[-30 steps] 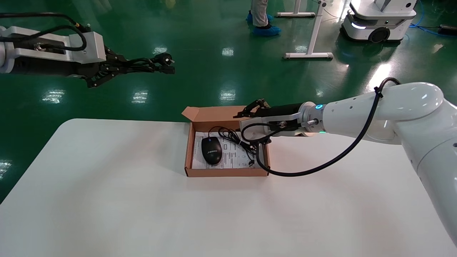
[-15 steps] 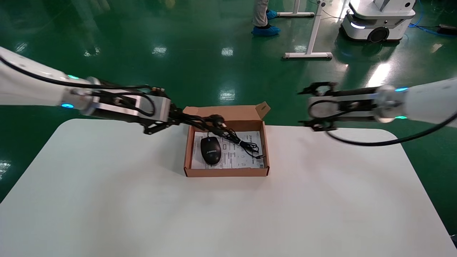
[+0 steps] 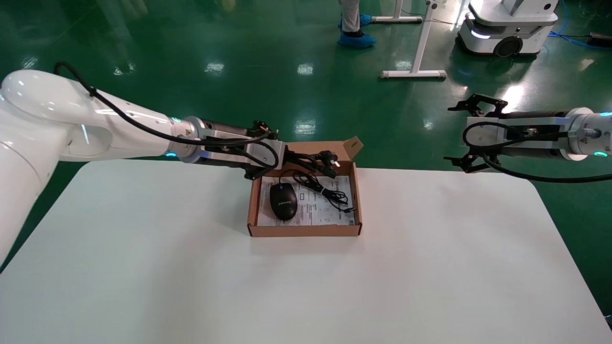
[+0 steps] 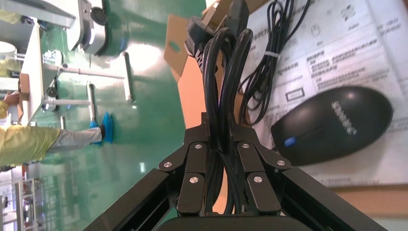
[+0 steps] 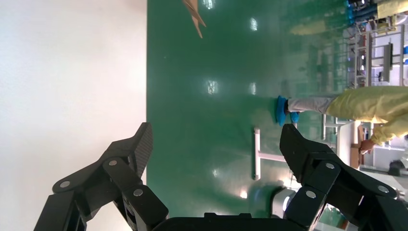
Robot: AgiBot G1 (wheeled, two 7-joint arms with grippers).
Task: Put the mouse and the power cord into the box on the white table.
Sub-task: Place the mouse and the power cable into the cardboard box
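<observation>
The brown box stands open on the white table, with its lid flap up at the back. Inside it lie the black mouse and its thin coiled cable, on a printed sheet. My left gripper is shut on the bundled power cord, holding it over the box's back left corner, plug end forward. In the left wrist view the power cord runs out between the fingers above the mouse. My right gripper is open and holds nothing, beyond the table's back right edge.
On the green floor behind the table stand a white mobile robot, a white table stand and a person in blue shoe covers. The right wrist view shows the table edge and the floor.
My left arm swung in from high at the far left and brought the power cord down over the back of the box. My right gripper drew back from the box, out past the table's back edge near its right end.
</observation>
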